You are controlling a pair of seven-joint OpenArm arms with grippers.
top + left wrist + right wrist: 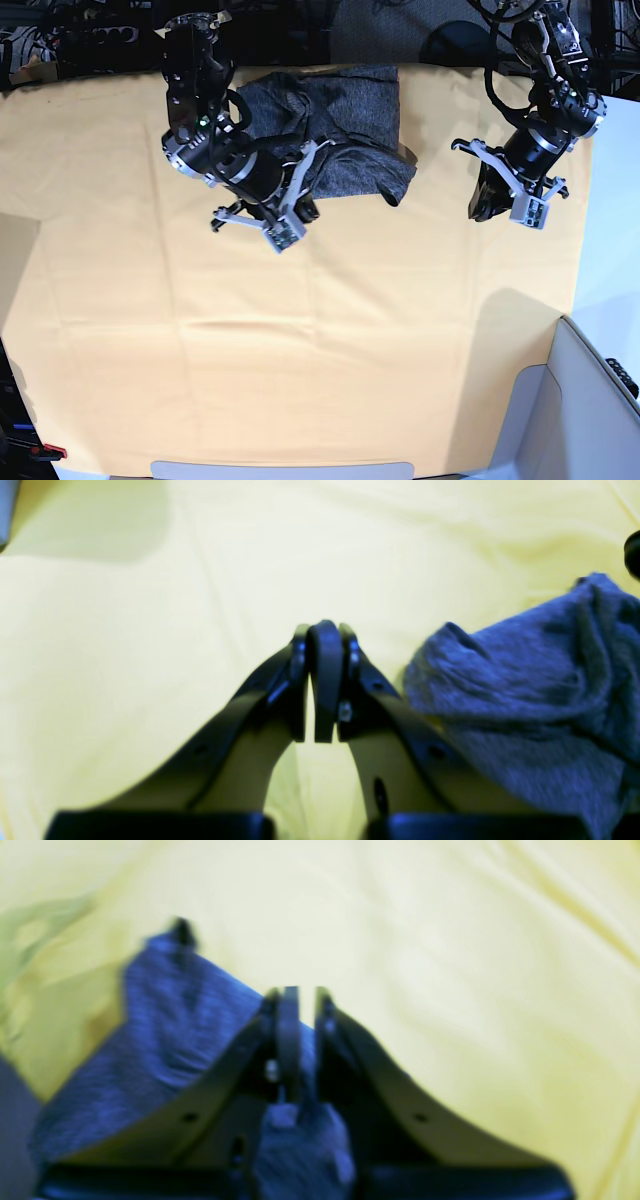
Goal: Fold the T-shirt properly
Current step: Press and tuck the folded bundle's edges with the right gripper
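One T-shirt (345,125), bunched at twelve o'clock on one yellow-orange cloth (300,350) covering the table. My two grippers hang over it: my right gripper (303,1005) is nearly shut, seemingly on nothing, though it's blurry; my left gripper (324,630) at two o'clock is clenched on nothing.

A yellow-orange cloth (300,340) covers the tabletop, lying mostly flat with faint creases and soft wrinkles. A pale grey bin (575,400) sits at the lower right corner. Dark cables (100,35) and equipment crowd the far edge.
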